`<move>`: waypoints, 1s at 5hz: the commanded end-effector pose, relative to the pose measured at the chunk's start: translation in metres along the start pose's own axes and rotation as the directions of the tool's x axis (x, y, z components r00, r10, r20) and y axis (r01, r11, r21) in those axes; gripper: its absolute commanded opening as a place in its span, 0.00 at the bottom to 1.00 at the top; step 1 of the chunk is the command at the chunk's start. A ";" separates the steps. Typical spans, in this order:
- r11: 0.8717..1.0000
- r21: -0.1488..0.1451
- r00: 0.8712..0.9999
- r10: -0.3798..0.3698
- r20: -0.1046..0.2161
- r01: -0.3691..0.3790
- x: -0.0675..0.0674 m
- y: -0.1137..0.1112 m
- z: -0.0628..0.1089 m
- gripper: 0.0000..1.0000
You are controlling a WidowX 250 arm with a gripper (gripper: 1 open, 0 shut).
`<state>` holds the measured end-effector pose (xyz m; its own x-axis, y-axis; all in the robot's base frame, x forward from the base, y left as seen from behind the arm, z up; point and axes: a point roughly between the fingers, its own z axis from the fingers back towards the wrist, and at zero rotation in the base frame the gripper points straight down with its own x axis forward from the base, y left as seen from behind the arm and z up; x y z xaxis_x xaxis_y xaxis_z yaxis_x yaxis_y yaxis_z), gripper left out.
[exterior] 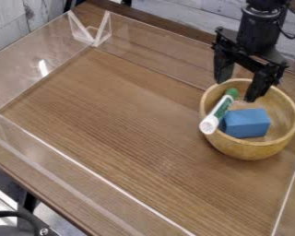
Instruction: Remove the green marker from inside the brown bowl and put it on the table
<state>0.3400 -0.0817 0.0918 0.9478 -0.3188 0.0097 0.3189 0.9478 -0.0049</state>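
With the black jaws [250,76] spread and holding nothing, lower them astride the slim white-barrelled green-capped marker [219,110], left of the blue rectangular block [246,123].

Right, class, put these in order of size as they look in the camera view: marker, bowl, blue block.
1. Brown bowl
2. Blue block and green marker: unsure; the block is broader, the marker longer, so not ranked.

Marker [217,112]: slim, white barrel, green cap; lying in bowl [242,153], tilted, white end up on rim, cap end apparently lower inside. Bowl: round, shallow, light tan wood, smooth thick rim, upright on worktop [113,120]. Worktop: brown wood grain.
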 end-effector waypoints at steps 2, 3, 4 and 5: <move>1.000 0.008 0.997 -0.021 0.069 0.020 0.004 -0.004 0.014 1.00; 1.000 0.010 0.997 -0.022 0.079 0.022 0.005 -0.004 0.014 1.00; 1.000 0.012 0.996 -0.023 0.088 0.022 0.005 -0.003 0.014 1.00; 1.000 0.014 0.995 -0.024 0.099 0.023 0.006 -0.003 0.014 1.00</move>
<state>0.3407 -0.0820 0.0831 0.9439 -0.3279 0.0389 0.3282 0.9446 -0.0030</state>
